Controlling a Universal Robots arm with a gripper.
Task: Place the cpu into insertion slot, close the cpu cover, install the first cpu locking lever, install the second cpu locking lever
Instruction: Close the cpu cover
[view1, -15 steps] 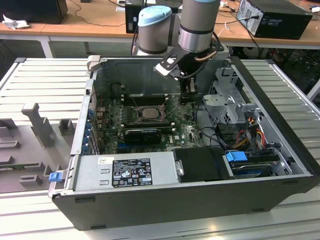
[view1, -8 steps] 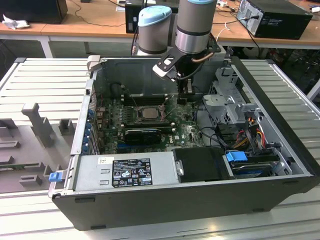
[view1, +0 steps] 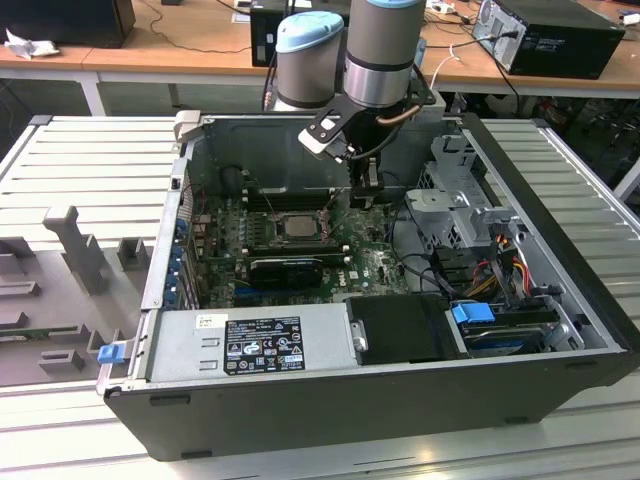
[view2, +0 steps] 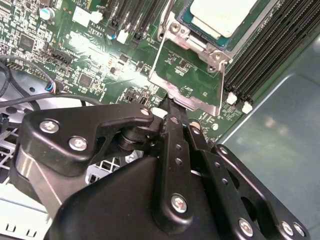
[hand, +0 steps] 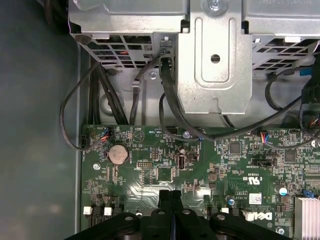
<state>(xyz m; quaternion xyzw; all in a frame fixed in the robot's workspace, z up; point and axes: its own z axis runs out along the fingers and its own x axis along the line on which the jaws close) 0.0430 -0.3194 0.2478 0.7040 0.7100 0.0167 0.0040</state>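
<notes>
The cpu (view2: 225, 15) is a pale beige square lying flat in the insertion slot (view2: 197, 37); the exterior view shows it mid-board (view1: 297, 226). The cpu cover (view2: 165, 65), a thin silver frame with a large window, is swung open and stands tilted up from the slot. Green board shows through its window. My gripper (view2: 170, 111) is shut, its black fingertips touching the cover's free edge (view2: 192, 102); I cannot tell whether they pinch it. In the exterior view the gripper (view1: 367, 192) hangs inside the case, to that view's right of the slot. The first wrist view shows the fingers (hand: 164, 200) pressed together.
Long black memory slots (view2: 265, 55) run beside the socket. A silver drive cage (hand: 215, 65) with black cables (hand: 167, 95) stands to the right of the gripper in the exterior view. A black graphics card (view1: 285, 270) and the power supply (view1: 250, 345) lie nearer the case front.
</notes>
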